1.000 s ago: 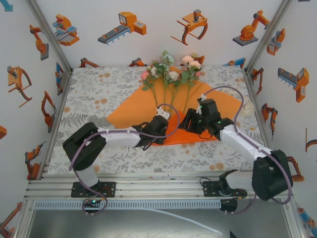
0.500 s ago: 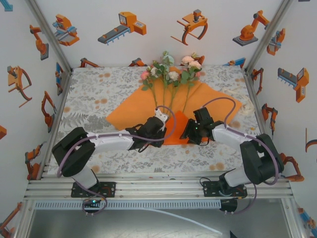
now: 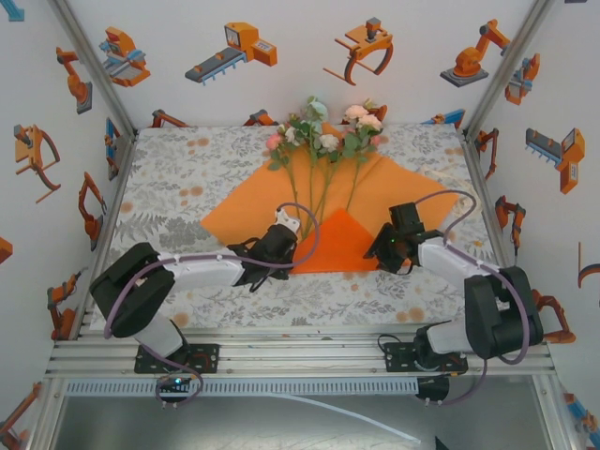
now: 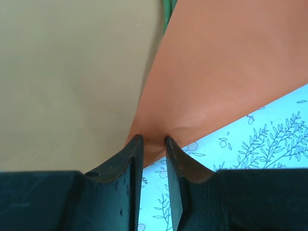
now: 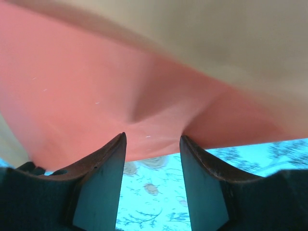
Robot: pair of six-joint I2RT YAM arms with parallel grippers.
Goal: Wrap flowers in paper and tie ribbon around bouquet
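Left gripper (image 4: 154, 142) side: down low at the near left corner of the folded flap, part open with the tips apart over the paper (image 4: 231, 72) edge. Over on the right gripper (image 5: 152, 144): spread apart, sitting right at the paper's near edge, with printed tablecloth (image 5: 159, 192) peeking through the gap. Lying orange and flat mid-table, near corner turned up into a triangle, with the flowers (image 3: 323, 141) fanned past the far corner and stems trailing down toward that flap.
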